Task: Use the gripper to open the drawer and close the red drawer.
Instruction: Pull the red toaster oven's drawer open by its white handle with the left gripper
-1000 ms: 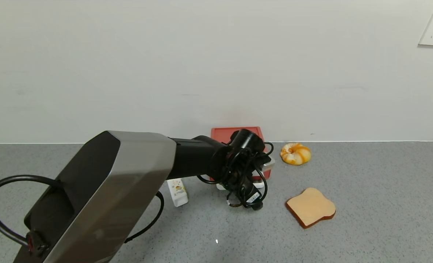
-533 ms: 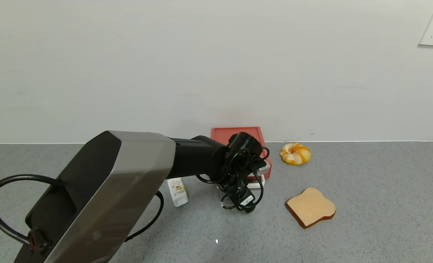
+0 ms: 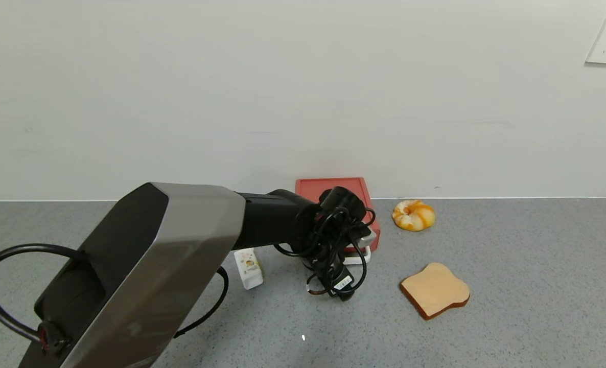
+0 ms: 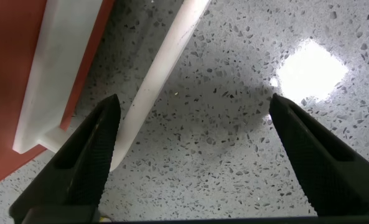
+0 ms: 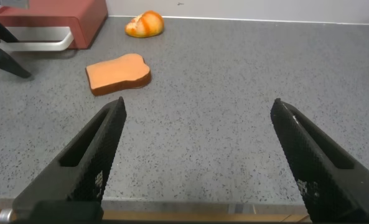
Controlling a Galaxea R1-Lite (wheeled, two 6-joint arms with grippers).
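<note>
Left tool: lowered to the grey speckled counter, directly in front of the red drawer. Fingers spread wide, holding nothing. In left wrist view, white loop handle lying between the two fingers, close beside the left one. Drawer front with white base plate immediately beyond the handle. From the head view, whether the drawer is fully shut cannot be told; arm and cables cover most of its front.

Right tool: held above bare counter, well apart from the left tool, fingers spread wide, empty.

Toast slice flat on counter to the right of the left tool. Round bun beyond the toast, near the wall. Small white bottle lying to the left tool's left.
</note>
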